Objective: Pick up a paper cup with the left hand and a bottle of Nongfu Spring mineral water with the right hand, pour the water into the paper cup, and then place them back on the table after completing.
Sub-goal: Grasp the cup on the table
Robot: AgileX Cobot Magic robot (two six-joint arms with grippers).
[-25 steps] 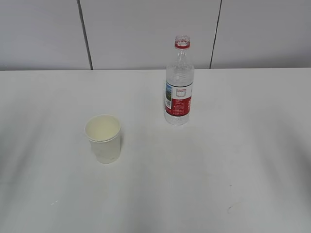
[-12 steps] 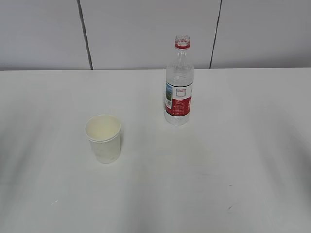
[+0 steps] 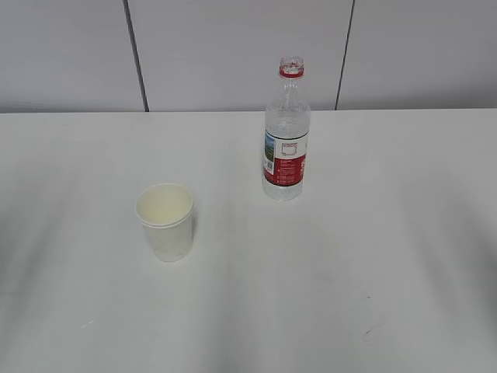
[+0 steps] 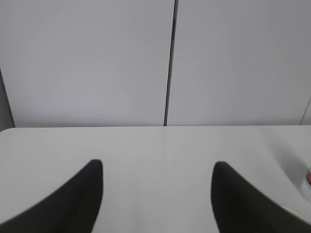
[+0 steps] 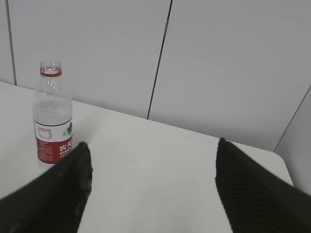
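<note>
White table meets grey panelled wall.

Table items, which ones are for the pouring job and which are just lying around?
For the job: paper cup, uncapped water bottle, table, open left gripper, open right gripper.
Lying about: nothing else; only the panelled wall behind.

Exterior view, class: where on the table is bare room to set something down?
Bare table lies right of the bottle, left of the paper cup, and along the whole near edge. The only tighter spot is the gap between cup and bottle, still passable.
</note>
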